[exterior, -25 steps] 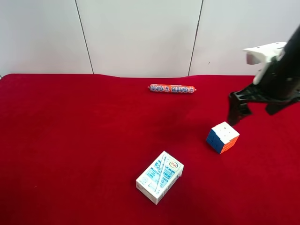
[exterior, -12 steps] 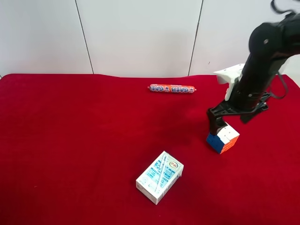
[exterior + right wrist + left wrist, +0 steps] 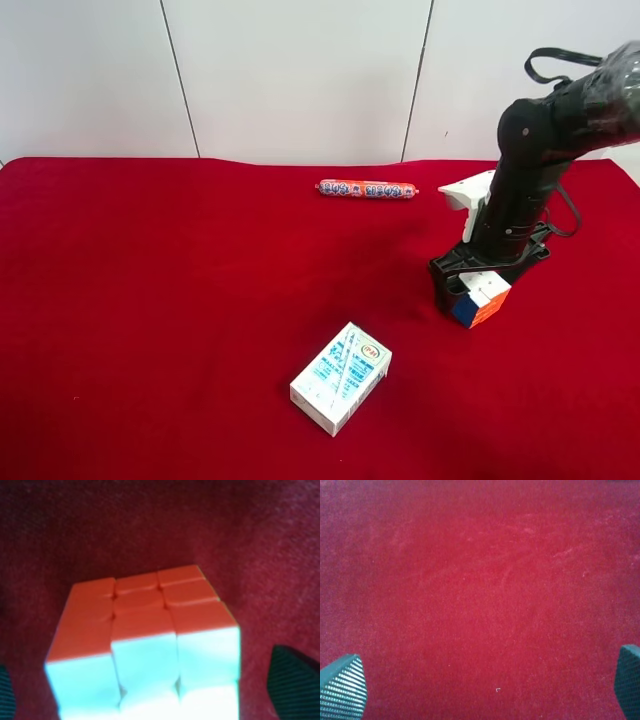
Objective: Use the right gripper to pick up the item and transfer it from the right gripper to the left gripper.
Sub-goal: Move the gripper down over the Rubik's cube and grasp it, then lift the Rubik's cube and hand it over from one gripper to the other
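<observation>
Thick black arm [image 3: 530, 150], white wrist bracket [image 3: 466, 191], looping black cable [image 3: 565, 53]; left hand [image 3: 480, 690] fingers [image 3: 344, 689] dark, dot-textured.

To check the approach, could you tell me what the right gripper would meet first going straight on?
Most likely the puzzle cube, sitting between the open fingers of the right gripper; the tips may reach the red cloth.

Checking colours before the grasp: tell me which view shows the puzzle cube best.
The right wrist view: the puzzle cube fills the frame, orange and white faces clear, between the fingertips of the right gripper. The exterior high view shows it small, partly hidden by that gripper. The left wrist view misses it.
</observation>
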Robot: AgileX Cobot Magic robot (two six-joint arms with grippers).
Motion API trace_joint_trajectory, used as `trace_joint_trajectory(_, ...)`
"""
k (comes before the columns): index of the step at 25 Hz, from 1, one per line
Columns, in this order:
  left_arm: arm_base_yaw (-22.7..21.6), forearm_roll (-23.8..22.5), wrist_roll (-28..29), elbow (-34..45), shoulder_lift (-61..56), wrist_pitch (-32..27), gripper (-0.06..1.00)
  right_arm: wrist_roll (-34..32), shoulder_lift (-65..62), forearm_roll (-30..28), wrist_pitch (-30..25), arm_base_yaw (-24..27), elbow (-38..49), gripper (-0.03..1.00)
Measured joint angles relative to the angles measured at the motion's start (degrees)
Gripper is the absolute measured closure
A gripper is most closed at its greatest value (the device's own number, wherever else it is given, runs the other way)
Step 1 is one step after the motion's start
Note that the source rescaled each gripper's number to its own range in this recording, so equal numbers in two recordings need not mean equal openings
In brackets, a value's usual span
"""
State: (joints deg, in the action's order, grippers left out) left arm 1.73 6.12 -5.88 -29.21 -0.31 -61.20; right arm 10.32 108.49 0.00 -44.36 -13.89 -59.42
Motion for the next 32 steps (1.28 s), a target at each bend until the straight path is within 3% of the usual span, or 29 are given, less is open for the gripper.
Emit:
trace_joint_trajectory(3, 0.0, 0.0, 0.0, 0.0, 0.0, 0.0, -0.05, 0.0, 1.1, 0.0, 0.3, 0.0, 0.0, -0.02)
trace_joint_trajectory(5, 0.0, 0.0, 0.0, 0.0, 0.0, 0.0, -0.05, 0.0, 1.2, 0.0, 0.4, 0.0, 0.0, 0.1)
trace_joint_trajectory(7, 0.0, 0.0, 0.0, 0.0, 0.0, 0.0, -0.05, 0.0, 1.2, 0.0, 0.4, 0.0, 0.0, 0.31)
trace_joint_trajectory(11, 0.0, 0.0, 0.0, 0.0, 0.0, 0.0, -0.05, 0.0, 1.2, 0.0, 0.4, 0.0, 0.0, 0.91)
trace_joint_trajectory(12, 0.0, 0.0, 0.0, 0.0, 0.0, 0.0, -0.05, 0.0, 1.2, 0.0, 0.4, 0.0, 0.0, 0.97)
trace_joint_trajectory(25, 0.0, 0.0, 0.0, 0.0, 0.0, 0.0, -0.05, 0.0, -5.7, 0.0, -2.6, 0.0, 0.0, 0.97)
trace_joint_trajectory(32, 0.0, 0.0, 0.0, 0.0, 0.0, 0.0, -0.05, 2.7, -13.8, 4.4, -3.5, -1.6, 0.0, 0.97)
